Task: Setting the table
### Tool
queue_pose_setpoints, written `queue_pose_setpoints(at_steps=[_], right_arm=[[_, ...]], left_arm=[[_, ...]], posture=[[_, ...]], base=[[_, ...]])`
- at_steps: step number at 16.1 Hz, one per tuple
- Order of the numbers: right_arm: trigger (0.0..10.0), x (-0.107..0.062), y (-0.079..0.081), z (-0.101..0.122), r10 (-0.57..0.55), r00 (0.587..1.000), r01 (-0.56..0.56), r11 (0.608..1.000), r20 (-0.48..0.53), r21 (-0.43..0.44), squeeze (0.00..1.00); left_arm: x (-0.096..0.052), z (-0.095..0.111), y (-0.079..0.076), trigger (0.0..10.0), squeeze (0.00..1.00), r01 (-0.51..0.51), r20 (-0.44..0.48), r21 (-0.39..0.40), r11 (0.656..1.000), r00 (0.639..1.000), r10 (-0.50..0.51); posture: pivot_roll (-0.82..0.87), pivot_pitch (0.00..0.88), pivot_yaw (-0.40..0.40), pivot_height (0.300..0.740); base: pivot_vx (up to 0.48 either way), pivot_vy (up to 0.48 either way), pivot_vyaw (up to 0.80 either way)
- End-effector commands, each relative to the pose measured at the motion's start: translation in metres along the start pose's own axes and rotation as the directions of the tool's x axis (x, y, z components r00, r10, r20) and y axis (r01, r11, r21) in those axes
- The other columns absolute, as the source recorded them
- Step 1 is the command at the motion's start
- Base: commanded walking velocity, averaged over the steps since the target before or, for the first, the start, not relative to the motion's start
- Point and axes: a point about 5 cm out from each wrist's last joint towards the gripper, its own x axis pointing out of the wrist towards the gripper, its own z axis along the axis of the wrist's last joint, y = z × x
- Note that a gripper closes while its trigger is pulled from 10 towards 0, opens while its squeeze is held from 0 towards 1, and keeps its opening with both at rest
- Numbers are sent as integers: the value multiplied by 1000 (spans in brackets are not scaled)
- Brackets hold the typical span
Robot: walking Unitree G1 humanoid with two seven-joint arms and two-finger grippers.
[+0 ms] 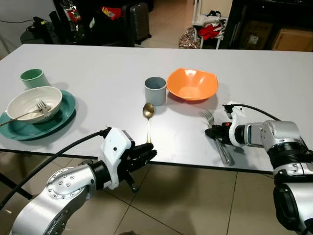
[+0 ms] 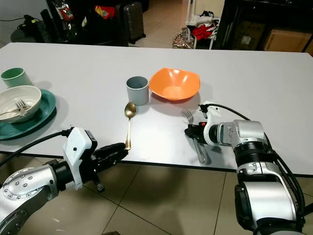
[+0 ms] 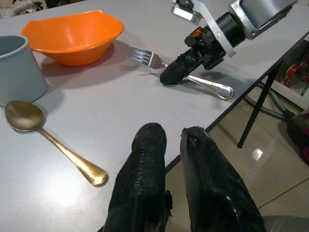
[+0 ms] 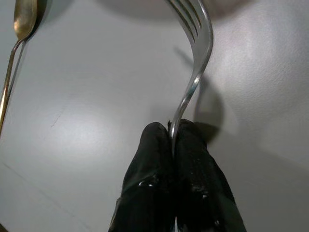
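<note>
A silver fork (image 1: 209, 117) lies on the grey table (image 1: 98, 68), to the right of an orange bowl (image 1: 191, 84). My right gripper (image 1: 211, 132) is shut on the fork's stem (image 4: 195, 72), low on the tabletop. A gold spoon (image 1: 148, 113) lies in front of a grey-blue cup (image 1: 155, 90), its handle pointing to the front edge. My left gripper (image 1: 152, 152) hovers at that edge just past the spoon's handle end (image 3: 94, 176). Its fingers (image 3: 149, 145) stand narrowly apart with nothing between them.
At the far left a teal plate (image 1: 61, 117) carries a white bowl (image 1: 34, 100) with another fork (image 1: 43, 105) in it, and a green cup (image 1: 33, 78) stands behind. Bags and dark furniture (image 1: 137, 19) stand beyond the table's far edge. Tiled floor lies below the front edge.
</note>
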Motion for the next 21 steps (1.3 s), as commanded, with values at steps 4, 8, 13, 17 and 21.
queue_pose_setpoints(at_steps=[4,8,13,17,21], right_arm=[[10000,-4,-19,-11,-144,989,143,990,-29,-14,1000],[10000,-20,-25,-5,-160,987,160,986,-1,-47,1000],[10000,-53,-1,-5,-75,989,94,985,130,-145,1000],[10000,-68,24,0,-23,925,148,941,379,-304,1000],[10000,-81,46,-20,-21,870,237,894,492,-381,1000]], left_arm=[[0,3,3,10000,0,-3,6,15,1000,1000,3],[0,3,5,10000,0,-8,7,20,1000,1000,8],[-3,4,10,10000,0,-72,41,11,997,997,72],[-1,10,22,10000,0,-208,122,-3,978,971,207],[-5,11,32,10000,0,-387,166,-24,922,908,386]], posture=[[-100,25,71,740],[-102,21,72,740],[-109,0,81,740],[-127,0,102,740],[-126,0,95,740]], base=[[0,0,0],[0,0,0],[0,0,0],[0,0,0],[0,0,0]])
